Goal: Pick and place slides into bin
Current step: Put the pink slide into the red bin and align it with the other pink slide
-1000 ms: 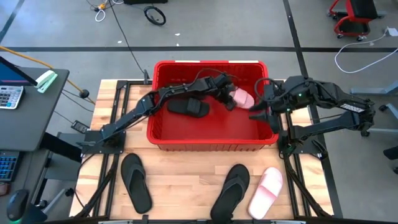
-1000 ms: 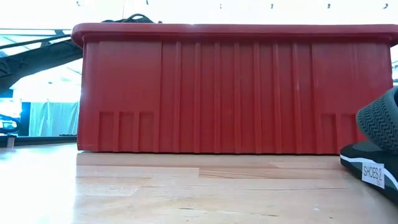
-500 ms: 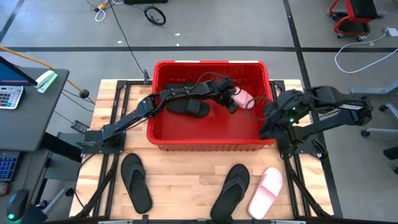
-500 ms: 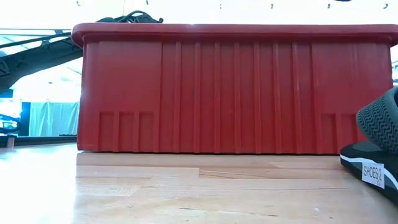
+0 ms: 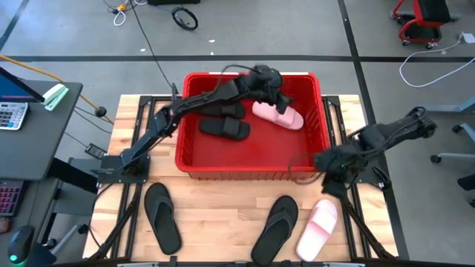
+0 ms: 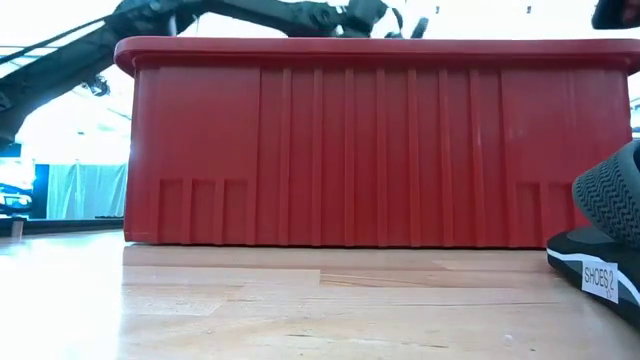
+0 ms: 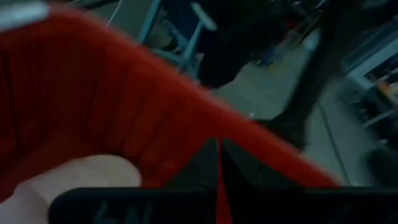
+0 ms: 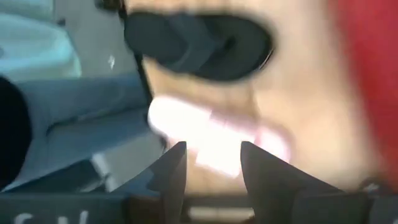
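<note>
The red bin (image 5: pixel 190 152) stands at the table's far middle. In it lie two black wide-strap slides (image 5: pixel 225 127) and one pale pink slide (image 5: pixel 278 115), soles down. My left gripper (image 5: pixel 274 95) is shut and empty, above the bin's far right part, just past the pink slide (image 7: pixel 68 180). My right gripper (image 5: pixel 327 185) is open and empty by the bin's near right corner, above the second pink slide (image 5: pixel 318 226), which shows between its fingers (image 8: pixel 211 137). Two black flip-flops (image 5: pixel 162 216) (image 5: pixel 274 226) lie flat on the near table.
The bin's tall near wall (image 6: pixel 380 150) fills the low view, with one flip-flop (image 6: pixel 610 240) at its right. A side desk (image 5: pixel 37 111) stands left of the table. Bare wood (image 5: pixel 223 215) lies between the two flip-flops.
My left gripper has risen and gone toward the far edge, away from the pink slide, which now lies on the bin floor. My right gripper has gone from the bin's right rim toward the near edge, to above the pink slide on the table.
</note>
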You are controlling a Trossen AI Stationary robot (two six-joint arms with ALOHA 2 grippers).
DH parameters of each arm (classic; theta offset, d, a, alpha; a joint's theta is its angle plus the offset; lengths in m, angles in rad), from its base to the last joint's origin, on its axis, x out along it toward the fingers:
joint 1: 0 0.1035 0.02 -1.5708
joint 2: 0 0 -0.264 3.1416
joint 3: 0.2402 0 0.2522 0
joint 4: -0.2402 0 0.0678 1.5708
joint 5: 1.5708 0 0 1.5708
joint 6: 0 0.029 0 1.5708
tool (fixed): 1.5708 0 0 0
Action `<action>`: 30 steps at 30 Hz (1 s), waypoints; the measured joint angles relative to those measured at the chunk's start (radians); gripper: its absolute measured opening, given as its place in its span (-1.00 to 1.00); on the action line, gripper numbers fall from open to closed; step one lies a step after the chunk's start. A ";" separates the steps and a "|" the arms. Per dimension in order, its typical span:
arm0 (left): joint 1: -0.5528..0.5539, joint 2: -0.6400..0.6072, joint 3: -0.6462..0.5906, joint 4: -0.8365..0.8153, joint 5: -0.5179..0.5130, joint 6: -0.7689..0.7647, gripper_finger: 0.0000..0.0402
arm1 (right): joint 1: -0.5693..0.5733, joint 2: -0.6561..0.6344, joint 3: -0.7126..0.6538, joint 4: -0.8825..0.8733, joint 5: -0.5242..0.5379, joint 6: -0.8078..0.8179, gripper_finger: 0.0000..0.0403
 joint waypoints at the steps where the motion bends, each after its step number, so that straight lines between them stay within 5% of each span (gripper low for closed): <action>1: -0.005 -0.024 0.000 0.011 0.001 -0.005 -0.90 | 0.025 0.000 -0.021 0.012 -0.024 0.029 -0.22; 9: -0.079 -0.141 0.000 0.032 0.002 -0.007 -0.85 | 0.228 -0.001 -0.216 0.080 -0.070 0.223 -0.22; 14: -0.146 -0.199 0.002 0.129 0.002 0.042 -0.76 | 0.327 -0.001 -0.415 0.400 -0.167 0.350 -0.22; 30: -0.301 -0.218 0.000 0.185 -0.001 0.090 -0.41 | 0.353 -0.002 -0.663 0.617 -0.058 0.437 -0.22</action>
